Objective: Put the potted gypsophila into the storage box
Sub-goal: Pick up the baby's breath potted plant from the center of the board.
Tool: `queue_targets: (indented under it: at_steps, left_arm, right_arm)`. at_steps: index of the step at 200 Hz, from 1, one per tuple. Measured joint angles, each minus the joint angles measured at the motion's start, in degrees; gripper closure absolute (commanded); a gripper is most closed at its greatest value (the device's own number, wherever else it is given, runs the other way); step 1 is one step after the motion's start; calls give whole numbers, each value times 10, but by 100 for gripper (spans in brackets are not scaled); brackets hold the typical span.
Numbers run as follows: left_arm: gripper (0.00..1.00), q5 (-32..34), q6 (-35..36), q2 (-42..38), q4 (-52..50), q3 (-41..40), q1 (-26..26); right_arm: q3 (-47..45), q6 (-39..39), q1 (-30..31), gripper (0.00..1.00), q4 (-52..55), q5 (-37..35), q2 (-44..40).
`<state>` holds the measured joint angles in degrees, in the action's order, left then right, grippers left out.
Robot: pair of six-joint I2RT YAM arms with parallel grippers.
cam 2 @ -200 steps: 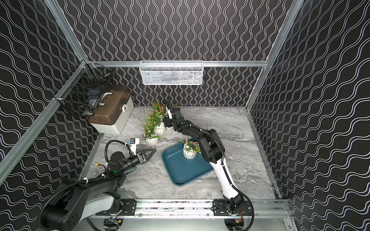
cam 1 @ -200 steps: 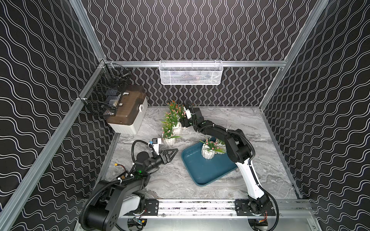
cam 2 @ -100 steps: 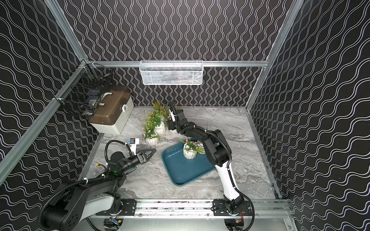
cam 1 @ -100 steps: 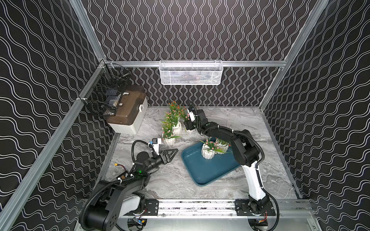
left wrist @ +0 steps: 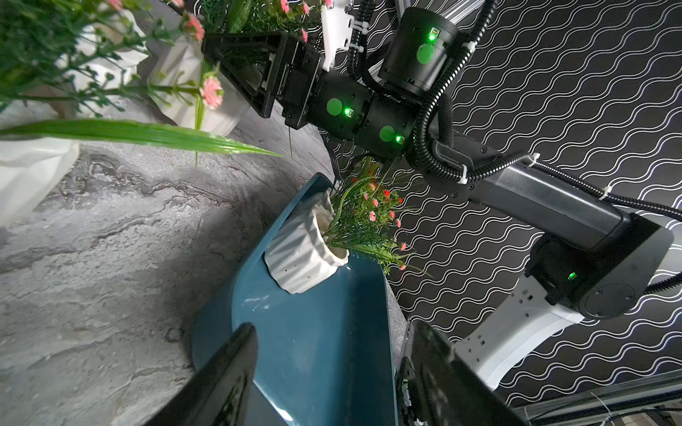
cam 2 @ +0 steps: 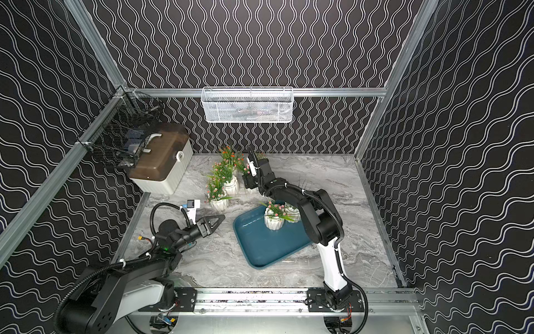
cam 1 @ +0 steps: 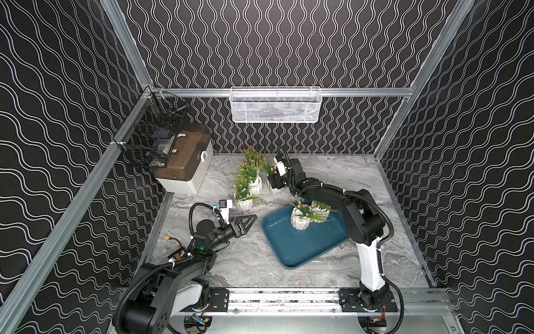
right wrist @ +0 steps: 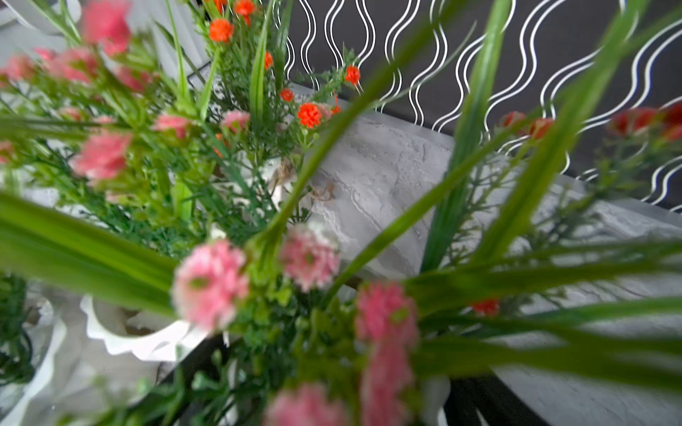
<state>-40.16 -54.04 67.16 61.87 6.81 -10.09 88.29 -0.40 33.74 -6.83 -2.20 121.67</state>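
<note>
The dark-teal storage box (cam 1: pixel 300 251) (cam 2: pixel 268 250) (left wrist: pixel 321 350) lies at mid-table. Two potted gypsophila (cam 1: pixel 300 223) (cam 1: pixel 323 214) stand at its far end. Behind and left of it, three more white ribbed pots (cam 1: pixel 244 204) (cam 1: pixel 256 185) stand on the marble. My right gripper (cam 1: pixel 272 185) (cam 2: pixel 248 185) is shut on a fourth pot (cam 1: pixel 274 190) (left wrist: pixel 221 118) beside them. Its leaves and pink flowers (right wrist: pixel 310 258) fill the right wrist view and hide the jaws. My left gripper (cam 1: pixel 249 220) (left wrist: pixel 332 326) hovers open and empty, left of the box.
A white box with a brown lid (cam 1: pixel 185 170) sits at the back left under a black wire basket (cam 1: pixel 150 141). A white mesh basket (cam 1: pixel 276 105) hangs on the back wall. Loose cables (cam 1: pixel 173 245) lie by the left arm's base.
My right gripper, still closed round the pot, has shifted a little right and nearer, toward the storage box; its elbow has swung right. The left arm has stayed put.
</note>
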Motion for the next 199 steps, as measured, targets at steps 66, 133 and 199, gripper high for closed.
queue_targets:
  at_steps: [66, 133, 199]
  left_arm:
    - [30, 0, 0, 0, -2, -1, 0]
    - [30, 0, 0, 0, -2, -1, 0]
    - [30, 0, 0, 0, -2, -1, 0]
  right_arm:
    - [-5, 13, -1, 24, -18, 15, -12]
    - [-3, 21, -8, 18, -22, 29, 28]
    - [-27, 19, -7, 4, -40, 31, 30]
